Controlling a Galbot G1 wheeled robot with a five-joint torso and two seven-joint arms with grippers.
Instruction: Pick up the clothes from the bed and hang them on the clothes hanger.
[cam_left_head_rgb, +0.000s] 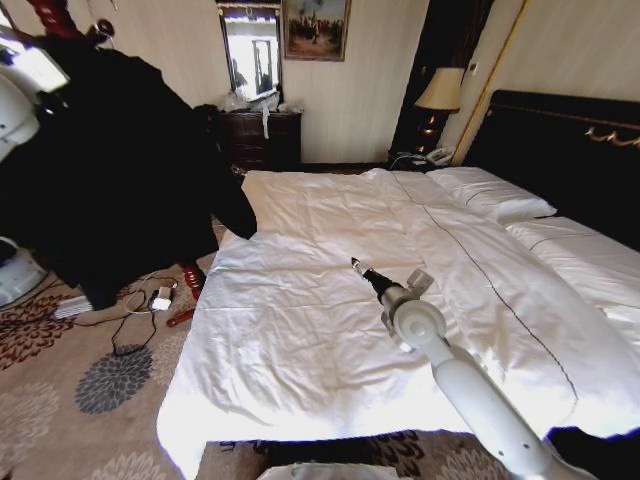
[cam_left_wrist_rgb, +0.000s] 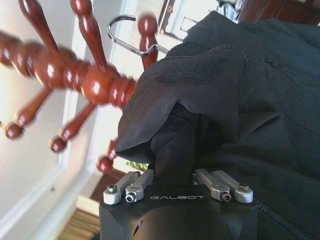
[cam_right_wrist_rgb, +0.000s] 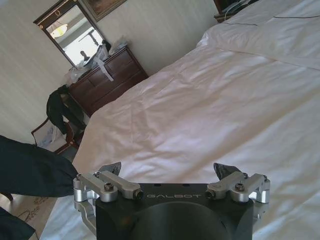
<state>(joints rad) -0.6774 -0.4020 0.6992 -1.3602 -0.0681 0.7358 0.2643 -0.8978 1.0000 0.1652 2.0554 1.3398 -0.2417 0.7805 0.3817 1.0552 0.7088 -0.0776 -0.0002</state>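
The clothes (cam_left_head_rgb: 120, 170), a large black jacket, hang in the air left of the bed (cam_left_head_rgb: 330, 330), high beside the coat stand. In the left wrist view my left gripper (cam_left_wrist_rgb: 174, 167) is shut on a fold of the clothes (cam_left_wrist_rgb: 240, 100), its fingertips buried in the fabric. A thin hook (cam_left_wrist_rgb: 122, 30), seemingly the clothes hanger's, curves out above the collar next to a stand peg; the hanger's arms are hidden. Low over the middle of the white duvet, my right gripper (cam_left_head_rgb: 358, 266) (cam_right_wrist_rgb: 167, 172) is open and holds nothing.
The reddish wooden coat stand (cam_left_wrist_rgb: 100, 85) (cam_left_head_rgb: 55, 15) rises right beside the jacket. Cables and small items (cam_left_head_rgb: 150, 300) litter the carpet left of the bed. A dark dresser with mirror (cam_left_head_rgb: 262, 135) stands at the far wall, with a chair holding dark clothing (cam_right_wrist_rgb: 60, 112) beside it.
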